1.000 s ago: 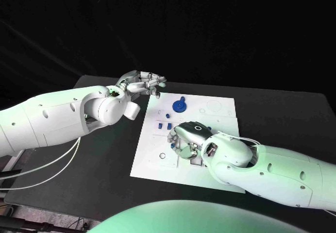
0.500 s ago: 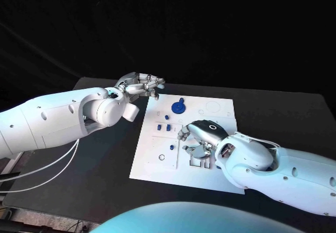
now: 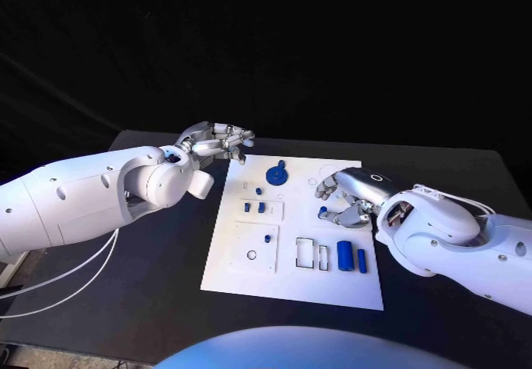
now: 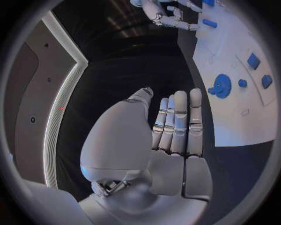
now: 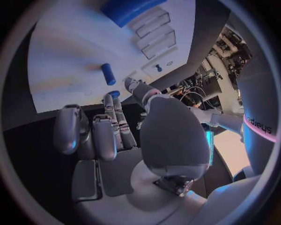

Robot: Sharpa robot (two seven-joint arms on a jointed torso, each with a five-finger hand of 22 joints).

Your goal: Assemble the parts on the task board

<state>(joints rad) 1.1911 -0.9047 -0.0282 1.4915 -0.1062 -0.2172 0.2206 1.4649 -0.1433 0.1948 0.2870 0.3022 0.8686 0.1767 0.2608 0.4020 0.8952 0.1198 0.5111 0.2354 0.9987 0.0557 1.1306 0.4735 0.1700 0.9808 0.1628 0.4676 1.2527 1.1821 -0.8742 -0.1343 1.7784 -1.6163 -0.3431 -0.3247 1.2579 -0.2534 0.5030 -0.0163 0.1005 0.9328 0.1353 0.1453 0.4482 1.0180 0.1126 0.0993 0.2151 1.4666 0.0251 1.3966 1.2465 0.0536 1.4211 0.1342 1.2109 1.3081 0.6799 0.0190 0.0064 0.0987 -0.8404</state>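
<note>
The white task board [image 3: 290,265] lies in the middle of the black table. On it are a blue gear [image 3: 278,174], two small blue blocks [image 3: 254,207] and two blue cylinders [image 3: 353,257] beside empty slots [image 3: 311,253]. My right hand [image 3: 346,201] hovers over the board's right side with its fingers curled. A small blue part [image 5: 114,94] shows on the board by the thumb. A blue peg [image 5: 108,73] lies on the board just beyond. My left hand [image 3: 217,138] is off the board's far left corner, holding nothing, with its fingers [image 4: 178,122] stretched out.
The board [image 4: 246,122] with the gear [image 4: 222,86] lies beside my left hand [image 4: 170,136]. Bare black table [image 3: 155,269] runs to the left of the board and along its near edge. A large blue cylinder [image 5: 126,9] lies on the near side of my right hand [image 5: 117,136].
My right hand has lifted from the slot area and drawn back to the board's right side, uncovering the two blue cylinders. The left hand has barely moved. The camera has shifted.
</note>
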